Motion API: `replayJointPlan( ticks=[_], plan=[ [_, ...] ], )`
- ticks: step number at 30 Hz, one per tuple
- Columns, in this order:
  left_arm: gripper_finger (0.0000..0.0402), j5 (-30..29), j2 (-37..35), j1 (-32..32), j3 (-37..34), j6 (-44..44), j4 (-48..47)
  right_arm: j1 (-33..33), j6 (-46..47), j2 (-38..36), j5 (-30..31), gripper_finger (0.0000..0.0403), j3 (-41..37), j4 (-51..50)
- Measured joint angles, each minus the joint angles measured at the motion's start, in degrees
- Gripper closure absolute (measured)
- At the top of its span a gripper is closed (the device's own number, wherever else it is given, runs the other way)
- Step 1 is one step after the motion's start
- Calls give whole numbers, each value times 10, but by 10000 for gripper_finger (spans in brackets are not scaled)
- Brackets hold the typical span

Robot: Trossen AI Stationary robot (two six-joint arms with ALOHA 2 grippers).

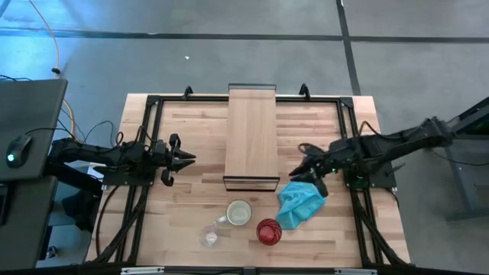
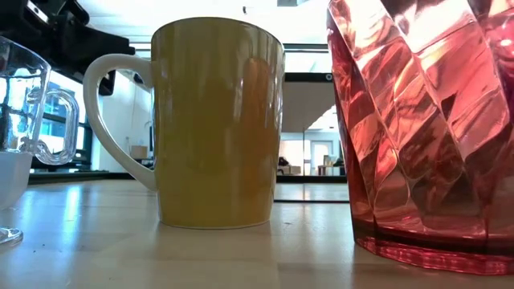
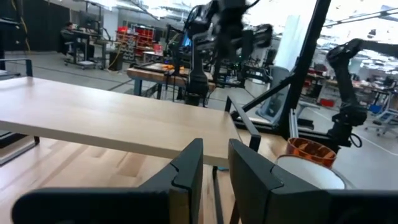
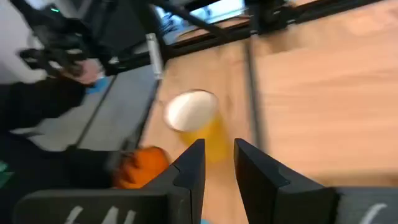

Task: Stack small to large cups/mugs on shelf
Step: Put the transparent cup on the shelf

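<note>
Three vessels stand upright on their bases near the table's near edge. They are the tiny clear glass [image 1: 210,235] [image 2: 24,120], the cream handled mug [image 1: 239,212] [image 2: 217,120] [image 3: 311,173] [image 4: 196,121] and the red translucent cup [image 1: 269,231] [image 2: 426,128] [image 3: 310,149] [image 4: 140,167]. The long light-wood shelf [image 1: 252,137] [image 3: 124,121] lies in the table's middle. My left gripper [image 1: 187,159] [image 3: 214,168] hovers left of the shelf, open by a narrow gap and empty. My right gripper [image 1: 302,172] [image 4: 217,162] hovers right of the shelf's near end, above the teal cloth, also narrowly open and empty.
A crumpled teal cloth [image 1: 302,202] lies right of the vessels, under the right gripper. A black frame [image 1: 153,103] borders the table's far side and corners. Bare wood [image 1: 191,191] lies between the left gripper and the mug.
</note>
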Motion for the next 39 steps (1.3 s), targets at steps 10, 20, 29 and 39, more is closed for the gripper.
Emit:
replayJointPlan(
  ticks=[10, 20, 29, 39],
  plan=[
    [334, 0, 0, 0, 0, 1, -31, 95, 49, 219, 45, 325, 292, -345],
    [334, 107, 0, 0, 0, -60, -41, 132, -28, 345, 64, 325, 479, -387],
    [334, 234, 0, 0, 0, -126, -41, 125, -123, 428, 117, 325, 620, -434],
    [334, 234, 0, 0, 0, -104, -48, 85, -189, 577, 80, 325, 838, -519]
  ],
)
